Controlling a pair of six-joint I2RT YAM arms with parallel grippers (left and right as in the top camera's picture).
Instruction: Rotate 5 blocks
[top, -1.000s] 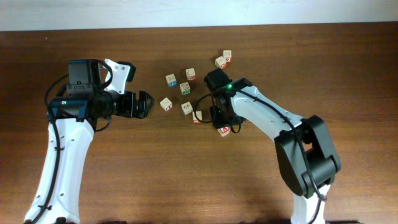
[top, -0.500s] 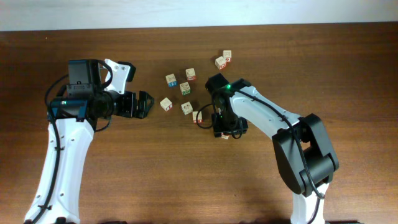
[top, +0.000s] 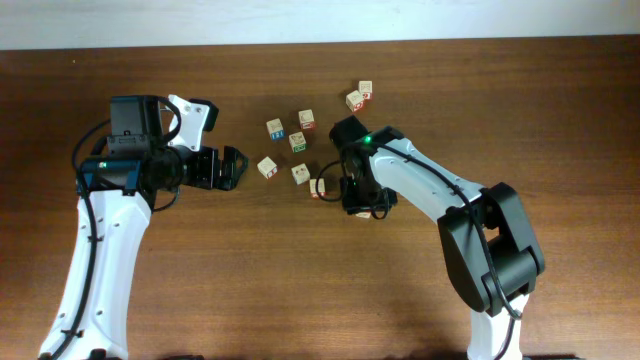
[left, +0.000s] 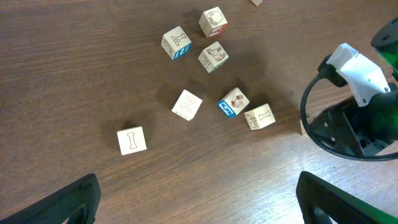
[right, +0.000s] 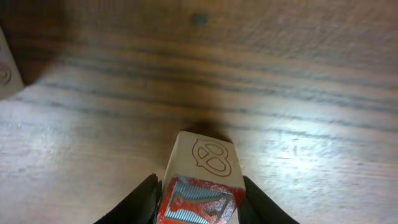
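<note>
Right claw (right: 199, 200) pinches a red-faced alphabet block (right: 208, 163) from both sides over the tabletop (right: 292, 87) (only its near end is held) — a quick twist could squirt it loose, knocking the neighbouring block (top: 318, 187) just beside it — other blocks (top: 298, 141) lie beyond.

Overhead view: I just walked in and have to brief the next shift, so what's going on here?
The right arm has its jaws closed on one alphabet block, with a red-bordered face toward the wrist camera, down at the table. The left arm waits off to the side, jaws wide open and holding nothing. The other blocks lie loose on the wood between the two arms.
</note>
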